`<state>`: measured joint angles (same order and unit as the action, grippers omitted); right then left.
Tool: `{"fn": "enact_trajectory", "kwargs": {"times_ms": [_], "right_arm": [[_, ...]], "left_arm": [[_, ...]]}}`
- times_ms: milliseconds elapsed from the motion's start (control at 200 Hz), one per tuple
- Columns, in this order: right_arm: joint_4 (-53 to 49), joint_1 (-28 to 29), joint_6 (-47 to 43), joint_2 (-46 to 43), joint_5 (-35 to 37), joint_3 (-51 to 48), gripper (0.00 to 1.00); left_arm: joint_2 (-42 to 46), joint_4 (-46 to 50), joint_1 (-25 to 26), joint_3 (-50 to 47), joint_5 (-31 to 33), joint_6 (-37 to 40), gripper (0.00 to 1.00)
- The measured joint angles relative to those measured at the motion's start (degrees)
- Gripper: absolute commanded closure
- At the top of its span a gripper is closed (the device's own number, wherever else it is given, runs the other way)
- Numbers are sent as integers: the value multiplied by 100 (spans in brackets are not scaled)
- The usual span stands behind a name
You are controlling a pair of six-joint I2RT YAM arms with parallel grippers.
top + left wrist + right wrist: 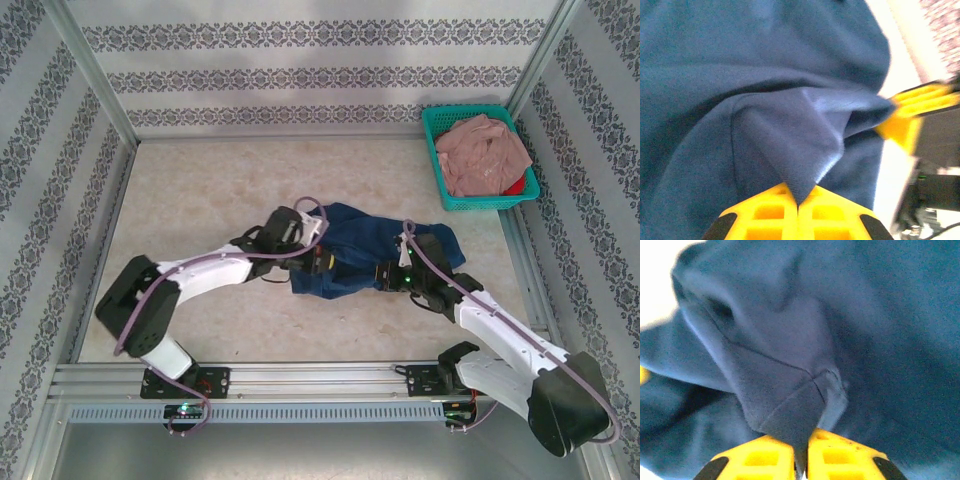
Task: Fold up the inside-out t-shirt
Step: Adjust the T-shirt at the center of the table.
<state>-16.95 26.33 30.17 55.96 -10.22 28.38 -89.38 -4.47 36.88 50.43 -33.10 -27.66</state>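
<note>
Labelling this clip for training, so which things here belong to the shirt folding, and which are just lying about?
In the job: navy t-shirt; left gripper, pinching it; right gripper, pinching it.
Lying about: green basket; pink garment inside it.

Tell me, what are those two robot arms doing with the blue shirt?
They are getting ready to fold it. The dark blue t-shirt lies crumpled on the table. The left arm has its jaws shut on one pinch of cloth, and the right arm has its jaws shut on another. No neat fold shows yet. A pink garment sits in the green basket.
</note>
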Motion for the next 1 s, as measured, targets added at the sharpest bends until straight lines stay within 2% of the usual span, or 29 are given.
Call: {"fn": "enact_trajectory", "kwargs": {"times_ms": [155,310,540,774,829,959,999], "right_arm": [[-286,909,-391,-195,396,101,63],[-20,1456,-658,-358,470,173,62],[201,1711,-887,402,763,487,62],[442,1779,-1226,1335,1357,885,56],[518,1770,-1292,1609,1475,951,61],[656,1718,-1478,2168,1626,1106,99],[654,1685,-1499,2199,1615,1128,100]], "left_arm": [[254,-461,-50,-197,-597,-76,100],[249,-505,-50,-221,-748,-94,100],[249,-503,-50,-221,-769,-92,100],[251,-498,-50,-221,-767,-90,100],[254,-494,-50,-221,-767,-90,100],[299,-409,-50,-221,-721,-66,100],[332,-339,-50,-221,-658,-42,100]]}}
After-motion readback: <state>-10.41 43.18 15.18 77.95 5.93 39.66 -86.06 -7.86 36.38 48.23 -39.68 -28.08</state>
